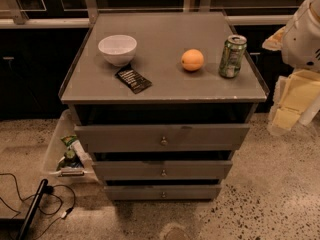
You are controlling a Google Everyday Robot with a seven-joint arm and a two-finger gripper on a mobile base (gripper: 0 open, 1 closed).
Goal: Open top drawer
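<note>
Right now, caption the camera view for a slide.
Grey cabinet bearing bowl, orange, can; top drawer untouched; robot arm at right, end effector in view.

Robot test area in a lab or office building

A grey wooden three-drawer cabinet (165,84) stands alone on a speckled polished concrete floor (270,194). Behind it run dark panels in pale metal framing (90,1). Loose black cables (30,204) trail over the floor to its left, and a clear plastic bin (54,151) of snack packets sits against its left side. The robot's white-and-cream gripper (295,99) hangs just off its right edge.
</note>
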